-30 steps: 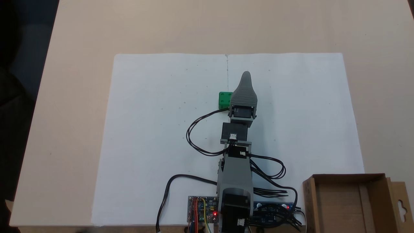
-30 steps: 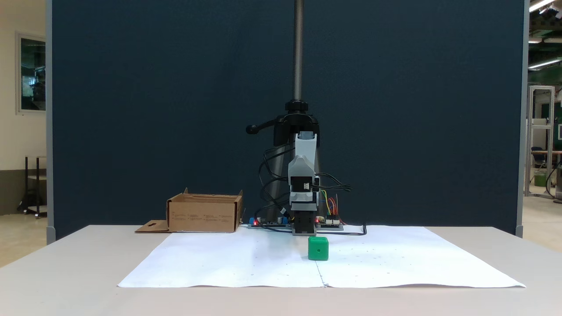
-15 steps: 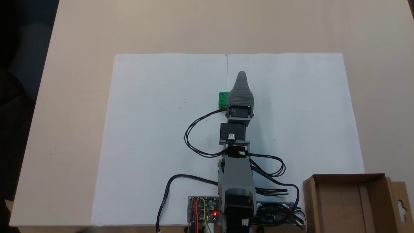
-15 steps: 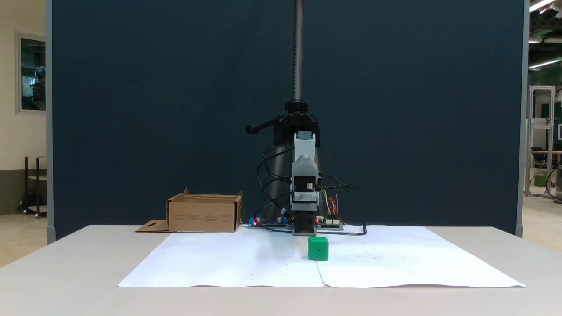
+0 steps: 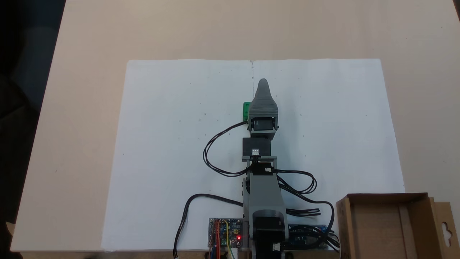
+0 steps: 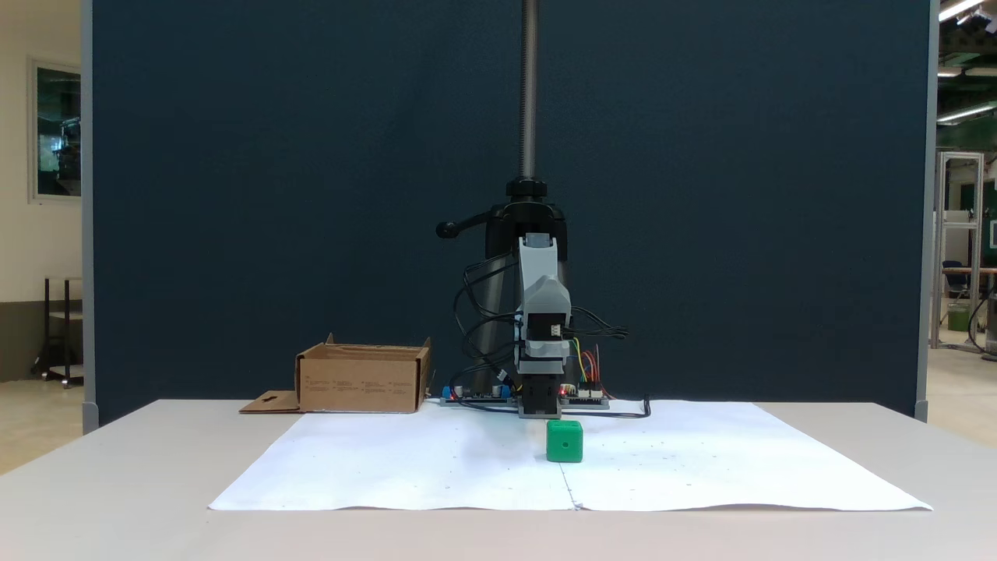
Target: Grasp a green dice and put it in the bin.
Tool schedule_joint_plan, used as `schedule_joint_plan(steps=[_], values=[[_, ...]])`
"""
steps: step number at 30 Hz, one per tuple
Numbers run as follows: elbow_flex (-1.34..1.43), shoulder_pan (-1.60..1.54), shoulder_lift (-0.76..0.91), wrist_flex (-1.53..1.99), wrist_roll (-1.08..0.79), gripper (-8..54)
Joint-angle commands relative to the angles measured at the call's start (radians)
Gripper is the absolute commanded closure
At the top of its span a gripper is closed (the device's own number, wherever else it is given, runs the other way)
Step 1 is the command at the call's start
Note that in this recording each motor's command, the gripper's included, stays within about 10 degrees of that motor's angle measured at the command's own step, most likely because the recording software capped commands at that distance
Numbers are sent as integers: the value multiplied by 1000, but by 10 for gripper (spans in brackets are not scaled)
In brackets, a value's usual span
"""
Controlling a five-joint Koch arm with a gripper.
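Observation:
The green dice [image 6: 565, 441] rests on the white paper sheet [image 6: 436, 467], well out in front of the arm's base. From above only a thin strip of the dice [image 5: 246, 110] shows, the rest hidden under the raised grey gripper [image 5: 263, 81]. The gripper [image 6: 539, 248] is held high above the table, well above the dice and not touching it. The gripper is slightly open. The brown cardboard bin [image 5: 386, 225] stands at the bottom right beside the arm's base, its hang-hole flap on the right. The bin [image 6: 362, 379] looks empty.
A white paper sheet [image 5: 179, 144] covers the middle of the beige table [image 5: 90, 36]. Black cables [image 5: 215, 151] loop left and right of the arm. Circuit boards [image 5: 225, 232] sit at its base. A dark blue partition [image 6: 234, 195] stands behind the table.
Seen from above, the gripper has swung to the left, covering more of the dice. The dice and the bin have not moved.

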Motion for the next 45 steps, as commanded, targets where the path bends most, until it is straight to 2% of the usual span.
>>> schedule_joint_plan(steps=[1, 5, 18, 24, 30, 38, 45], values=[[41, -14, 117, -57, -84, 50], [-29, -9, 118, 72, -84, 50], [-549, 81, 120, 969, -69, 48], [-792, 81, 112, 1359, -6, 48], [-891, 60, 97, 1698, 75, 48], [-982, -23, -49, 2108, 175, 48], [-1066, -34, -207, 2137, 233, 48]])
